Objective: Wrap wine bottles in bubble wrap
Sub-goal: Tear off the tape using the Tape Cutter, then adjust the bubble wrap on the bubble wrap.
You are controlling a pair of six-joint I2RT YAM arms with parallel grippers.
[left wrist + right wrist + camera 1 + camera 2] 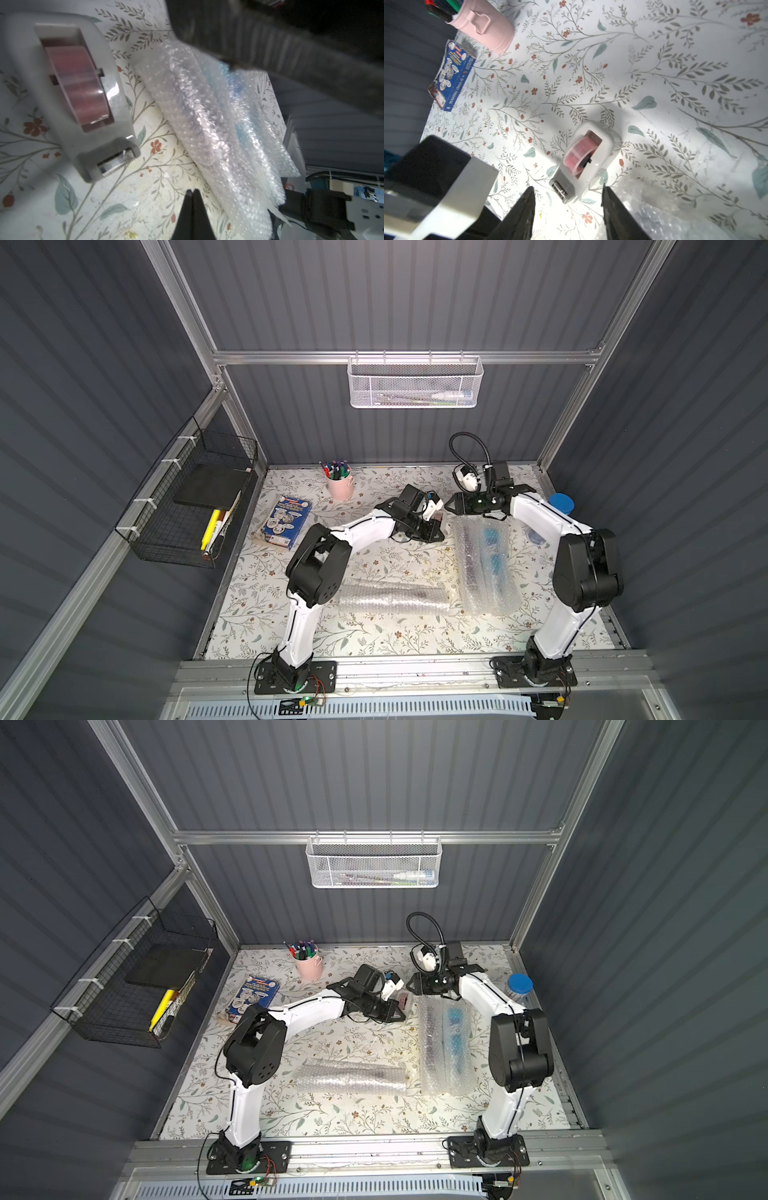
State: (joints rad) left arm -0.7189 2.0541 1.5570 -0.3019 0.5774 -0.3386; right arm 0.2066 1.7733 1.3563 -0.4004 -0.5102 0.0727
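Three bubble wrap bundles lie on the flowered table. One roll [395, 597] lies crosswise near the front. Two lie side by side at the right [486, 568], with a purple bottle [471, 556] and a blue bottle [493, 547] inside. My left gripper [192, 192] is shut and empty, hovering over the table beside those bundles [207, 124] and a grey tape dispenser [83, 99]. My right gripper [568, 193] is open with nothing between its fingers. The dispenser's [586, 158] cutter end lies just beyond its fingertips. Both grippers meet near the dispenser [404, 999].
A pink cup of markers [340, 485] and a blue book [284, 520] stand at the back left. A blue-lidded tube [561, 504] stands at the right edge, behind my right arm. A black wire basket [195, 506] hangs on the left wall and a white mesh basket [415, 383] on the back rail.
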